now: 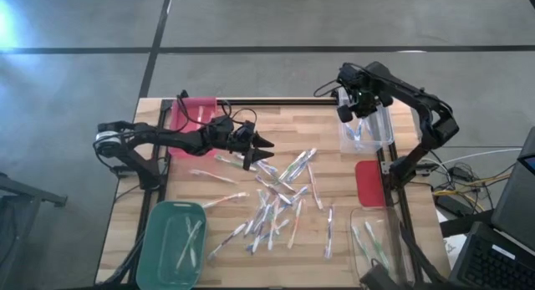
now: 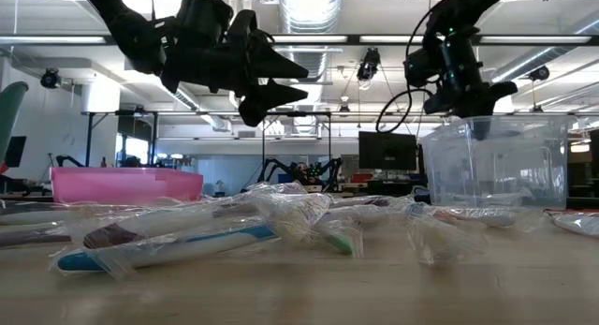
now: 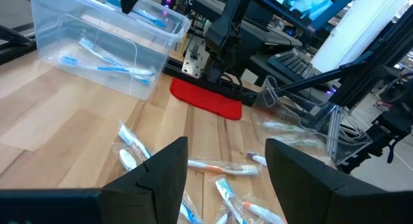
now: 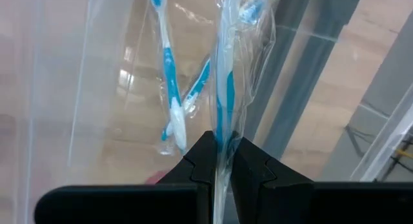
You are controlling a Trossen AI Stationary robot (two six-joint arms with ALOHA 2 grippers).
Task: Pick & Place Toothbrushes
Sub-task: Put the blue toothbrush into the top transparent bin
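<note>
While the right gripper [image 4: 218, 153] pinches a blue toothbrush [image 4: 224, 88] above the clear bin [image 1: 368, 131], seemingly, the left gripper [image 1: 261, 153] gapes over scattered toothbrushes [image 1: 280, 198].

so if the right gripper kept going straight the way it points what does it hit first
Probably the clear bin floor, where blue toothbrushes lie. The right gripper, shut on a wrapped blue toothbrush, points down into it; depth is unclear.
</note>
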